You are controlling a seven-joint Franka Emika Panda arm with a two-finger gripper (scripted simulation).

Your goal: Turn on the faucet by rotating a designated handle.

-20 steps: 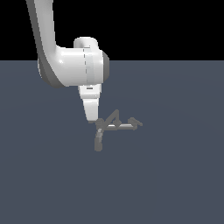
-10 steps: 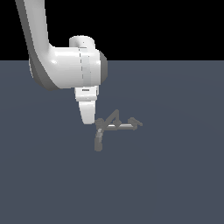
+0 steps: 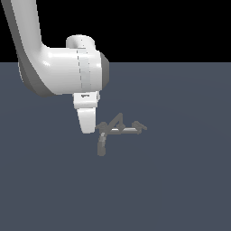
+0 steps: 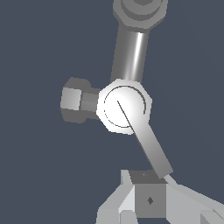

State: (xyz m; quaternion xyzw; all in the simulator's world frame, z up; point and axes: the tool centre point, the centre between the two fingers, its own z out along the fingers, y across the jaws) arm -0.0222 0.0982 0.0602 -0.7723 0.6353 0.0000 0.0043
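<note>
**A small hard tap, to be pushed at its short lever**

The faucet [image 3: 116, 130] is seen low on the dark bench [image 3: 180, 180], just beside the tip of the pincer [image 3: 88, 128]. In the wrist view it fills the middle: a round shiny hub, a thick pipe, a stubby knob and a flat bar.

The handle [image 3: 102, 126] is the short straight stub at the spout end of the thin crossbar. It is found right next to the pincer tip; whether it is touched cannot be told. In the wrist view the flat bar reaching down to the pincer is likely this handle [image 4: 151, 148].

The faucet looks like stiff metal. It will probably not bend or break, and it is likely fixed down. Its smooth skin may be slippery. The handle is best pushed or held near its far end, away from the hub, so less force is needed.

Whether the pincer is spread or closed cannot be told.
</note>
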